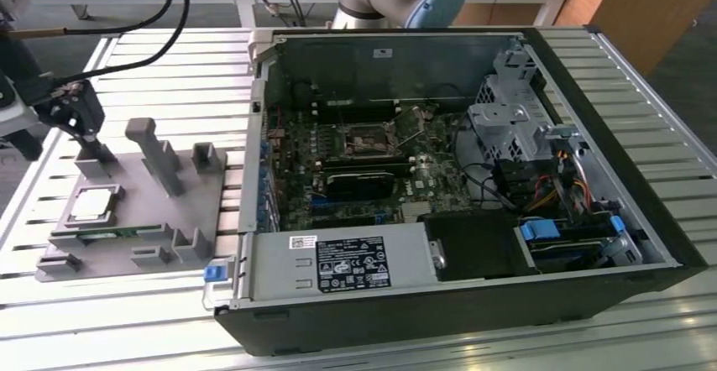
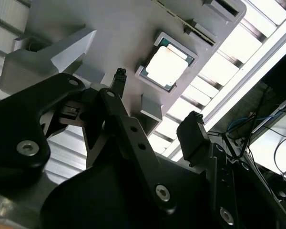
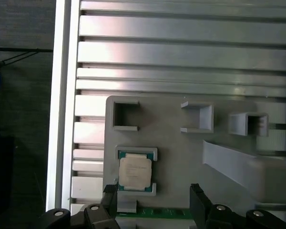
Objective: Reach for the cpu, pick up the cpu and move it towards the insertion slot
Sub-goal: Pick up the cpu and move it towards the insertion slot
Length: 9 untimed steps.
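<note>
cpu (image 3: 135, 172) silvery-white, teal-green rim — tray (image 3: 181, 157) plain grey; end effector (image 3: 152, 195) black; table (image 3: 181, 52) silver, ribbed slats.

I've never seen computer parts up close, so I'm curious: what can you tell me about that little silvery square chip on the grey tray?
The cpu is a small, flat, square chip with a pale silvery metal top and a thin greenish rim. It lies flat, face up, seated in a shallow framed recess of the grey tray. Only that recess touches it; the hand hangs open nearby, apart from it.
</note>
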{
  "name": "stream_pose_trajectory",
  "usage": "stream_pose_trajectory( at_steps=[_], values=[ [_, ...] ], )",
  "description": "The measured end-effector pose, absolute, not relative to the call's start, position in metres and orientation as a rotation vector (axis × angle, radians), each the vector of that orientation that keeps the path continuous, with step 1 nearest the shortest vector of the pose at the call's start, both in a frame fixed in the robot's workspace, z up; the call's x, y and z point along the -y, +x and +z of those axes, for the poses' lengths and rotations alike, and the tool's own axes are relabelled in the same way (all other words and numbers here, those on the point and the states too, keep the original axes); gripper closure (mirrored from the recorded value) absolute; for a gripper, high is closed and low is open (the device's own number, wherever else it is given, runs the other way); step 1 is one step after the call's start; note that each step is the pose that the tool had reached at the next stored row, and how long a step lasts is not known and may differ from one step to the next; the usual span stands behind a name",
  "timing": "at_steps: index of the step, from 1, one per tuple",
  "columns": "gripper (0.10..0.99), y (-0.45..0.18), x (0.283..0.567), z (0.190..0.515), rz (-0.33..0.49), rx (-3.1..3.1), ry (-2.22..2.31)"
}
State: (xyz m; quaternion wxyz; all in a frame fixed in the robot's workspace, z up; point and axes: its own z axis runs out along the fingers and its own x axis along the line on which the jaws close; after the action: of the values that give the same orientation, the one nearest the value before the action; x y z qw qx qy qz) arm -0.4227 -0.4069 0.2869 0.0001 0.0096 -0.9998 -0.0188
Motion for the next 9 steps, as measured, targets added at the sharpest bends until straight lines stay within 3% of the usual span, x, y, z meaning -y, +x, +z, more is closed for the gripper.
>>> stream_pose_trajectory(
  at_steps=[9],
  values=[
    [0.380, -0.424, 0.407, 0.272, -0.059, 3.140, 0.030]
  ],
)
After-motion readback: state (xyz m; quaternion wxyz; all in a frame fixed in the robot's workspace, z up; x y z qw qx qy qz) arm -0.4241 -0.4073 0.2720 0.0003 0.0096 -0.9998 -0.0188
